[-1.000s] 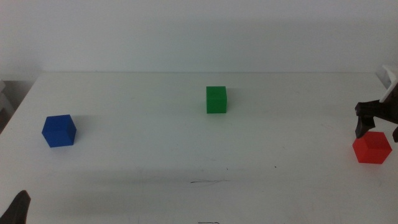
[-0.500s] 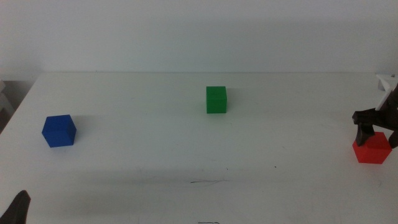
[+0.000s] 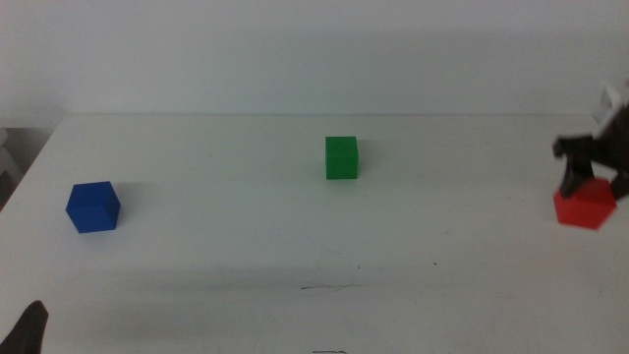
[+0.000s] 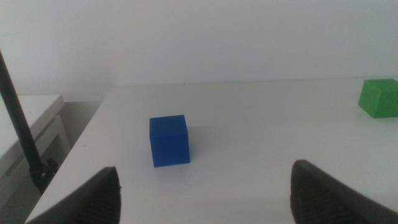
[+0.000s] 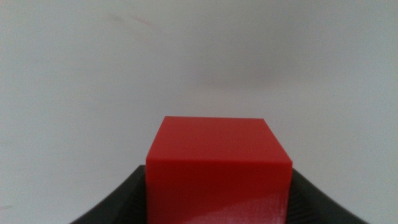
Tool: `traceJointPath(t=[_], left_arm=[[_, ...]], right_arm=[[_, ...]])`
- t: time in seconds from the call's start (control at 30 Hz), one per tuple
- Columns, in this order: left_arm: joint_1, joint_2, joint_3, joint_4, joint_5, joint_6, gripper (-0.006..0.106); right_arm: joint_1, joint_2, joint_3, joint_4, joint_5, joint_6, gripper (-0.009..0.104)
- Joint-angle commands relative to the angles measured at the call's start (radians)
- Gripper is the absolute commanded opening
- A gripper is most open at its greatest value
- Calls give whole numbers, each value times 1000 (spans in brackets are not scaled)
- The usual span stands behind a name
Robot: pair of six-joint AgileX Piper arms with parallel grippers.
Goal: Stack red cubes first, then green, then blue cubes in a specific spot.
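Observation:
The red cube (image 3: pixel 582 208) is at the far right, held between the jaws of my right gripper (image 3: pixel 594 185) and raised a little off the table. In the right wrist view the red cube (image 5: pixel 217 167) fills the gap of the right gripper (image 5: pixel 217 196). The green cube (image 3: pixel 342 157) sits at the centre back. The blue cube (image 3: pixel 93 206) sits at the left. My left gripper (image 4: pixel 208 186) is open and empty, waiting at the near left corner (image 3: pixel 29 329), short of the blue cube (image 4: pixel 169 140). The thin dark line (image 3: pixel 329 287) marks the spot at the front centre.
The white table's left edge (image 3: pixel 25 167) runs near the blue cube. A pale wall stands behind the table. The green cube also shows in the left wrist view (image 4: pixel 379 98).
My right gripper came down over the red cube, shut on it and has lifted it slightly up. The left arm and the other cubes have not moved.

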Motion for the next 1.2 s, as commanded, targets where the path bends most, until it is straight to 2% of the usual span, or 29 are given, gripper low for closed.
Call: traceJointPath(t=[0.0,0.1,0.33,0.53,0.83,1.17], left_arm=[[-2,-19,-2,-10,-72,-8,93],[-2,-19,-2,-10,-72,-8,93],[-2,-19,-2,-10,-72,-8,93],[-2,-19,-2,-10,-72,-8,93],[-2,-19,-2,-10,-72,-8,93],[-2,-19,-2,-10,-72,-8,93]], right_arm=[[48,-90,-65,23,56,110,-1],[152,-91,-99,9,101,212,-1],[459,-19,-155,-69,92,408,-1],[629,64,-205,-57,36,522,-1],[749,159,-270,-34,-64,625,-1],[756,231,-314,-41,-39,642,-1]])
